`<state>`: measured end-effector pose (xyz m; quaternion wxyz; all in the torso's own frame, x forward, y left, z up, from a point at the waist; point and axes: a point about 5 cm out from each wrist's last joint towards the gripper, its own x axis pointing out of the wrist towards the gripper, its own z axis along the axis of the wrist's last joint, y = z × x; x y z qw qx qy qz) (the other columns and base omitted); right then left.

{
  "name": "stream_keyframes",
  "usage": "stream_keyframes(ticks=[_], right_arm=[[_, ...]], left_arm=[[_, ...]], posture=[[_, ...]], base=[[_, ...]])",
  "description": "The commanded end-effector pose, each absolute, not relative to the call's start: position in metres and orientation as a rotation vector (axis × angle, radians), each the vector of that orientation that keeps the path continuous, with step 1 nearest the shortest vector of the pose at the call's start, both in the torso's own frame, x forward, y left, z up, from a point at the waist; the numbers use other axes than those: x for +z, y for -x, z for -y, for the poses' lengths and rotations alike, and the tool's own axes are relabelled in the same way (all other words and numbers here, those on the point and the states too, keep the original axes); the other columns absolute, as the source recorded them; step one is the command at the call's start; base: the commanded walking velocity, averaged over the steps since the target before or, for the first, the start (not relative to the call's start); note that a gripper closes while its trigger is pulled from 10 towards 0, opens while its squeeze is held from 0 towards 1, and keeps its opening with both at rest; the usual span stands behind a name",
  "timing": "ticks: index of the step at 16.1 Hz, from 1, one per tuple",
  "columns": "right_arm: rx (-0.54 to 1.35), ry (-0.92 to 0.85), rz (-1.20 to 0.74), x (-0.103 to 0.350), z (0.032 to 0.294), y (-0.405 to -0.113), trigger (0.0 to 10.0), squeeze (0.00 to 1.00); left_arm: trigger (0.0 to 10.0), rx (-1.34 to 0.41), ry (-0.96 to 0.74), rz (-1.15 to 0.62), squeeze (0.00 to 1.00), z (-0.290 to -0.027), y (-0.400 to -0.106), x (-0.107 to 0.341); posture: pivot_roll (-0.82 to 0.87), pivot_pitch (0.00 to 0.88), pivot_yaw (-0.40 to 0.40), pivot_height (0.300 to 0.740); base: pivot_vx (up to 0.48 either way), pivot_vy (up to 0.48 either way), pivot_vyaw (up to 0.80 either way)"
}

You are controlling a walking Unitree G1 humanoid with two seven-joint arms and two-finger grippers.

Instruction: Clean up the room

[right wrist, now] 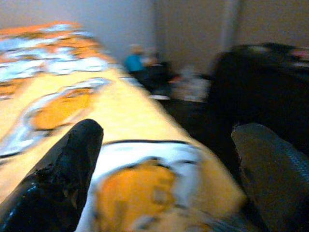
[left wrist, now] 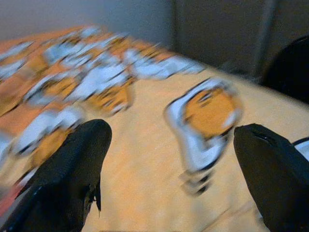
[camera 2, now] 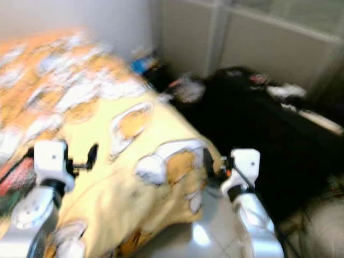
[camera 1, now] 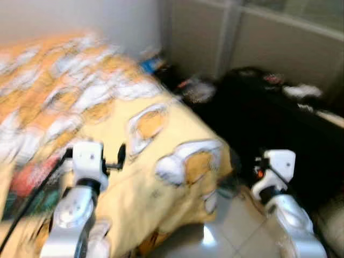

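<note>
Both grippers spread apart, holding nothing: left gripper (left wrist: 169, 159) over the yellow bedspread (camera 1: 161, 161), right gripper (right wrist: 164, 164) at its corner beside the black sofa (camera 1: 279, 123); head views are blurred, adding white floor (camera 1: 226, 231).

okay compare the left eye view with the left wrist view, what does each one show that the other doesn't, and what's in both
Left eye view alone: both silver arms, the right gripper beside the bed's corner, the dark heap on the robot's right, a patch of pale floor, and blurred clutter near the far wall. Left wrist view alone: a close look along the left gripper, jaws open, nothing between them. Both share the yellow and orange patterned bedspread and the pale wall behind it. Everything is motion-blurred.
</note>
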<state>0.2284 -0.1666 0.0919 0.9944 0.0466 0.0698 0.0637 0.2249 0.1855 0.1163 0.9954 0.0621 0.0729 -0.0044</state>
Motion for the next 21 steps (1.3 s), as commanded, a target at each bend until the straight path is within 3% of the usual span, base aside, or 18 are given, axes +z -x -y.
stream_keyframes(ticks=[1,6,9,11,12,21], right_arm=[[0.117,-0.076,-0.155,0.091,0.17,-0.227,10.0,1.0],[0.127,-0.013,-0.163,0.086,0.167,-0.224,10.0,1.0],[0.067,-0.017,-0.195,0.08,0.173,-0.224,10.0,1.0],[0.036,-0.014,-0.201,0.08,0.175,-0.222,10.0,1.0],[0.014,-0.031,-0.2,0.08,0.175,-0.221,10.0,0.0],[0.004,-0.097,-0.209,0.078,0.173,-0.218,10.0,0.0]], left_arm=[[10.0,-0.008,-0.104,-0.16,0.0,-0.184,-0.224,0.113],[10.0,0.003,-0.089,-0.151,0.0,-0.183,-0.22,0.112],[10.0,0.016,-0.18,-0.172,0.0,-0.189,-0.223,0.11],[10.0,0.015,-0.14,-0.18,0.0,-0.189,-0.225,0.11],[10.0,0.004,-0.14,-0.176,0.0,-0.187,-0.226,0.11],[10.0,-0.038,-0.104,-0.187,0.0,-0.18,-0.231,0.109]], posture=[[-0.02,0.0,0.005,0.74],[-0.02,0.0,-0.003,0.74],[-0.01,0.0,0.001,0.74],[-0.02,0.0,0.005,0.74],[-0.02,0.0,0.009,0.74],[-0.04,0.0,0.013,0.74]], base=[[0.0,0.0,0.8],[0.0,0.0,0.8],[0.0,0.0,0.8],[0.0,0.0,0.0],[0.0,0.0,0.0],[0.0,0.027,0.0]])
